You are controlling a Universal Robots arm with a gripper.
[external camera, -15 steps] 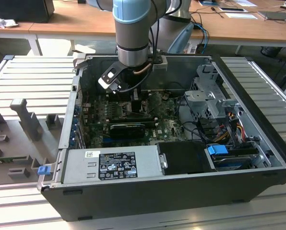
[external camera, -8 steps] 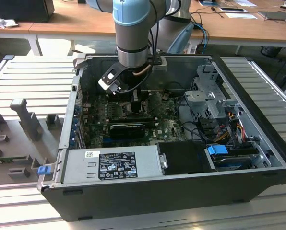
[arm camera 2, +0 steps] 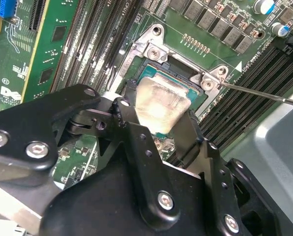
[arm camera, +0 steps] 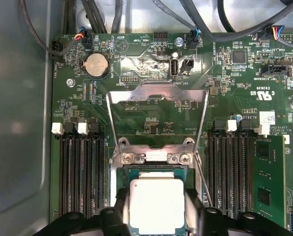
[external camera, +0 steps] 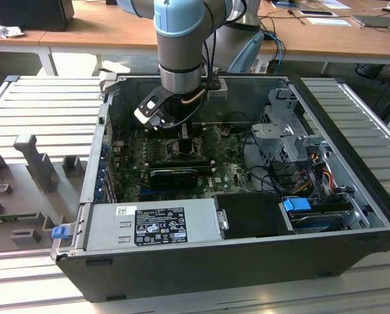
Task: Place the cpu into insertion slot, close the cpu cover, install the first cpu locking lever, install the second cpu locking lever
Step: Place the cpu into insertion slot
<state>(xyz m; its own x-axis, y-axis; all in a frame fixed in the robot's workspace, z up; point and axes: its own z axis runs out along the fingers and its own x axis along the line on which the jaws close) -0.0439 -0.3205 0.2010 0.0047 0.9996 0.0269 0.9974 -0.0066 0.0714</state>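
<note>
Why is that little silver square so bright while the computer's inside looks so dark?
First wrist view: the cpu catches the light and looks almost white. Second wrist view: its face shows a patchy sheen. Exterior view: the motherboard lies dim, deep inside the case.

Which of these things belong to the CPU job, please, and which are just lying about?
Job:
cpu
slot
cover
lever
gripper

Lying about:
coin battery
power supply
memory stick
</note>
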